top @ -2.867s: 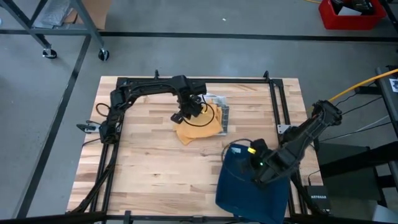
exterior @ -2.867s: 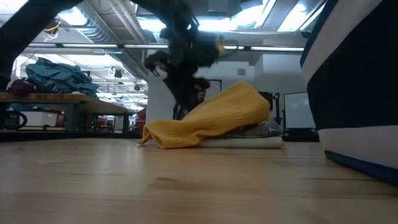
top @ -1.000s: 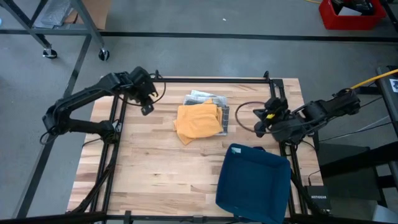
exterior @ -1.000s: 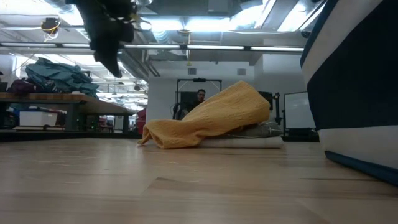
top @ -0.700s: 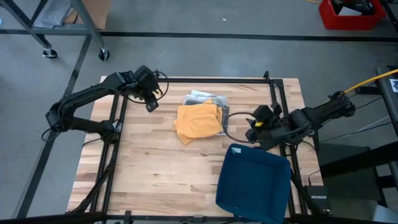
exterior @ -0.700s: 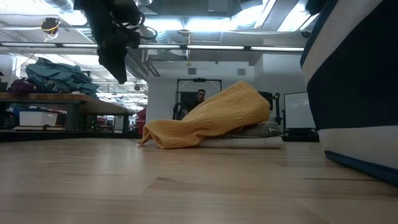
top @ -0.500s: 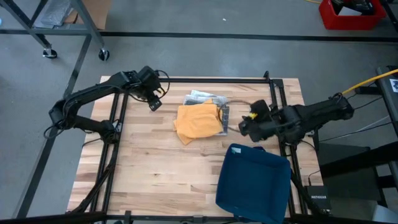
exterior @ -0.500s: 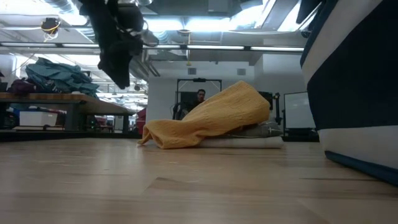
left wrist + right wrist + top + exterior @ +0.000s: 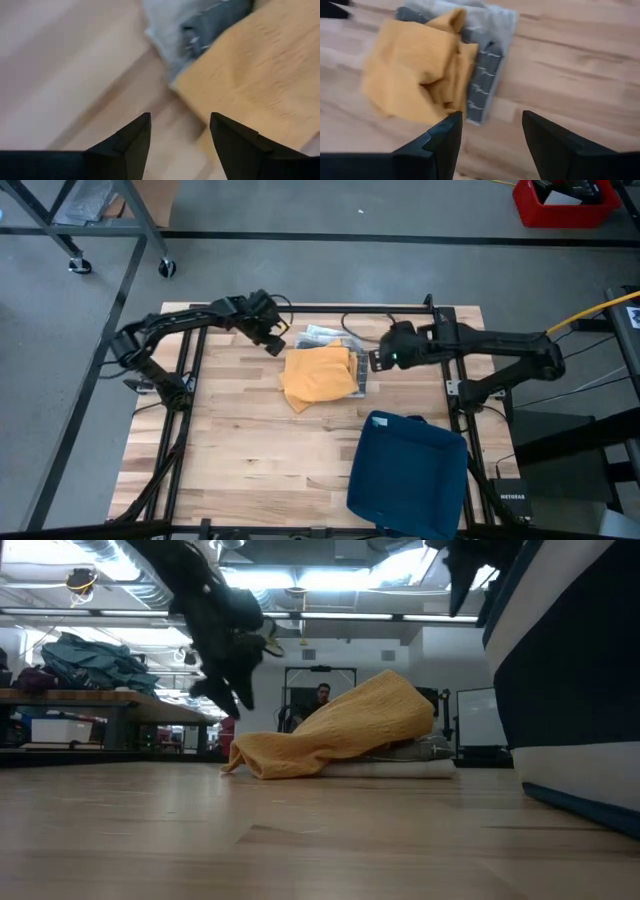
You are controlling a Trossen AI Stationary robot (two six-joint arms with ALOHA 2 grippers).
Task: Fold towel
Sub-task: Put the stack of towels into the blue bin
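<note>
A crumpled yellow towel (image 9: 318, 375) lies at the table's far middle, partly on a folded grey-and-white towel (image 9: 328, 336) that rests flat on the wood. My left gripper (image 9: 275, 342) hangs open above the table just left of the yellow towel's far left corner (image 9: 190, 82). My right gripper (image 9: 375, 360) hangs open just right of the pile, above the grey towel's right edge (image 9: 485, 75). Neither gripper has anything between its fingers. In the low view the yellow towel (image 9: 340, 730) humps up on the grey one (image 9: 420, 762).
A dark blue bin (image 9: 405, 475) stands at the table's near right and fills the right of the low view (image 9: 580, 670). Black frame rails (image 9: 440, 345) run along the table's left, right and far sides. Bare wood (image 9: 250, 450) lies near and left of the towels.
My left gripper has come from the table's far left corner toward the right and down, to the yellow towel's left side. My right gripper has swung from the table's right edge leftward to the pile's right side. The towels have kept still.
</note>
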